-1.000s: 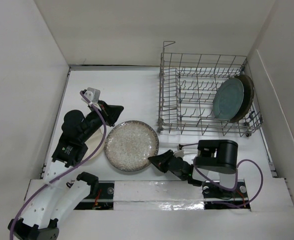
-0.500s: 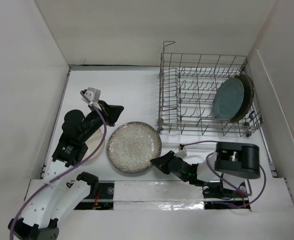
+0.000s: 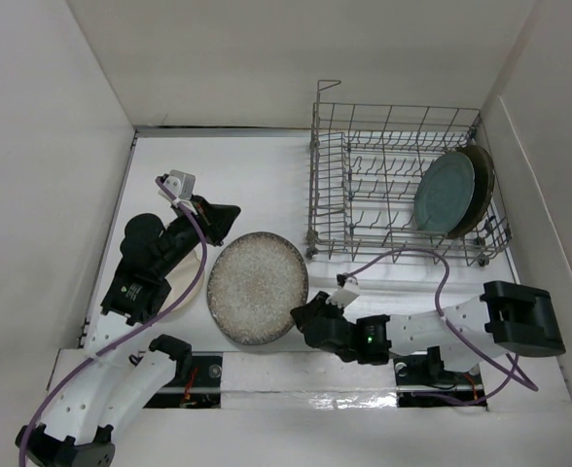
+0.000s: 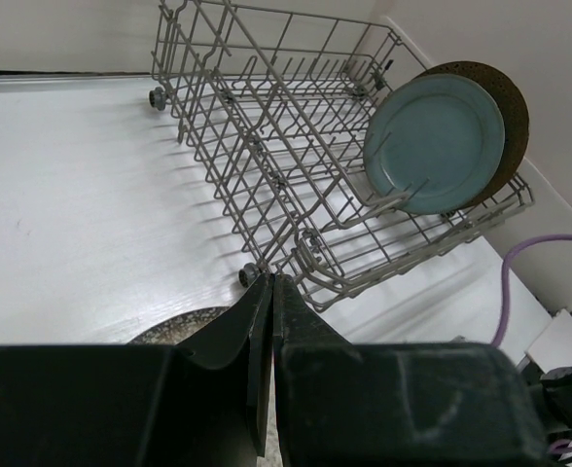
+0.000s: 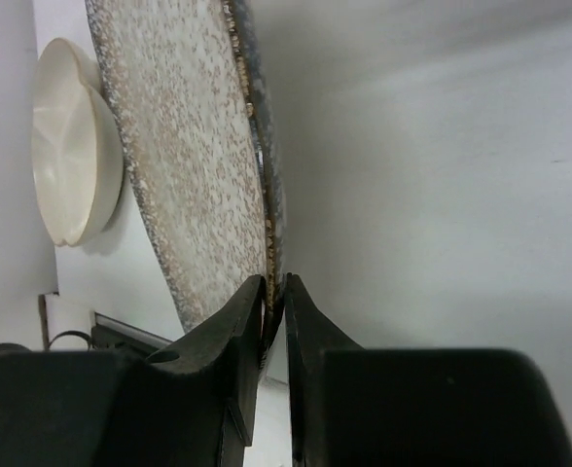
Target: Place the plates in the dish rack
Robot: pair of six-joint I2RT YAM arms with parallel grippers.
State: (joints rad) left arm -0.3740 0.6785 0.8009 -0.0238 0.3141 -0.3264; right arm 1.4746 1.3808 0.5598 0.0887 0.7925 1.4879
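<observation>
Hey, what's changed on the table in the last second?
The right arm's elbow swung out rightward while the right pincer, shut on the speckled plate at its near rim, seems to have tipped that edge up slightly. The left pincer, the rack, the blue plate and brown plate stayed put.

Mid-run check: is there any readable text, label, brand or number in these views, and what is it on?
None can be read in any view.
left white tag on the left arm's cable: too small to tell if printed.
right white tag on the right arm's cable: the same.
speckled plate, grey-blue plate, dish rack: no markings visible.
</observation>
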